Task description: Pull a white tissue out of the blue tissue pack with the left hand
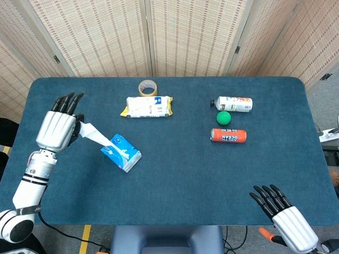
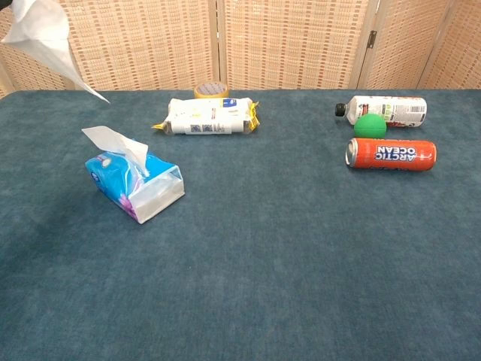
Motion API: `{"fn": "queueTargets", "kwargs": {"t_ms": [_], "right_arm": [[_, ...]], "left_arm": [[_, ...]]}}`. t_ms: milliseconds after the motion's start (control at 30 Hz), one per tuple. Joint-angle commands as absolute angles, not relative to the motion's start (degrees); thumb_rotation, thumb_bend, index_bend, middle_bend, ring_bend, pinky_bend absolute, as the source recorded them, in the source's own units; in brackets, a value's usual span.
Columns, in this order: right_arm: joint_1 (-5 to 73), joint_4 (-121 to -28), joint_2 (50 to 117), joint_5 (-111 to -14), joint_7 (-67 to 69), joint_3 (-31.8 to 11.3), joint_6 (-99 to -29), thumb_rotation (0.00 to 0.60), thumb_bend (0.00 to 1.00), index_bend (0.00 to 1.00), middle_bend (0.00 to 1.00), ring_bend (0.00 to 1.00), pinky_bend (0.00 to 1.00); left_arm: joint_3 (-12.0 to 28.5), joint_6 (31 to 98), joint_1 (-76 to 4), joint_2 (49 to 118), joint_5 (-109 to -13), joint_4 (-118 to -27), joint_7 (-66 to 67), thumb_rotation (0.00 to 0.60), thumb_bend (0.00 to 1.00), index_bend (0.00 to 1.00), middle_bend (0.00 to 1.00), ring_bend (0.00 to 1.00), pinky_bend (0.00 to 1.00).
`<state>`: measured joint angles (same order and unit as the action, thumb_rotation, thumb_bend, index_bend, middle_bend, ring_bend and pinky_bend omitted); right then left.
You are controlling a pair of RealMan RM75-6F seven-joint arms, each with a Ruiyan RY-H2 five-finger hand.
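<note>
The left hand [image 1: 54, 128] pinches a white tissue [image 1: 91, 133] — lifted clear of the blue pack [image 1: 121, 152], which lies down and to its right on the tabletop [image 1: 185, 174], long axis slanting. The right hand [image 1: 286, 218] waits well apart, fingers straight, holding nothing.

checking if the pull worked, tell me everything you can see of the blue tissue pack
The blue tissue pack is a soft plastic pouch, blue and white with some purple, lying askew on the table. A fresh white tissue stands up from its top slot. The pulled tissue hangs clear of it, held by the left hand.
</note>
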<state>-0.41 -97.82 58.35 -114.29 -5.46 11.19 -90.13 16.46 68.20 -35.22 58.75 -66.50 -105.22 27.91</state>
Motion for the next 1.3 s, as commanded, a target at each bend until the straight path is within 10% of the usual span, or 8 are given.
{"fn": "queueTargets", "kwargs": {"t_ms": [33, 567, 800, 1300], "right_arm": [[-0.5, -97.8, 58.4, -114.6, -5.7, 11.3, -90.2, 0.6, 0.11, 0.0, 0.0, 0.0, 0.01], [-0.7, -97.9, 59.0, -114.7, -7.0, 11.3, -89.6, 0.6, 0.11, 0.0, 0.0, 0.0, 0.01], [-0.7, -97.8, 59.2, -114.9, -7.5, 11.4, -89.4, 0.6, 0.11, 0.0, 0.0, 0.0, 0.01], [-1.1, -97.6, 59.5, -115.0, -8.1, 11.3, -89.8, 0.6, 0.11, 0.0, 0.0, 0.0, 0.01]], "left_arm": [[13.4, 69.7, -30.8, 58.7, -66.1, -100.6, 21.1, 0.6, 0.68, 0.66, 0.11, 0.03, 0.16], [3.7, 80.0, -16.0, 63.6, -71.7, -94.3, 9.4, 0.6, 0.63, 0.54, 0.05, 0.0, 0.14], [1.1, 81.1, -12.7, 64.7, -73.7, -95.7, 9.8, 0.6, 0.34, 0.02, 0.0, 0.0, 0.06], [0.6, 86.6, -7.5, 66.2, -77.5, -93.8, 7.2, 0.6, 0.28, 0.0, 0.0, 0.0, 0.01]]}}
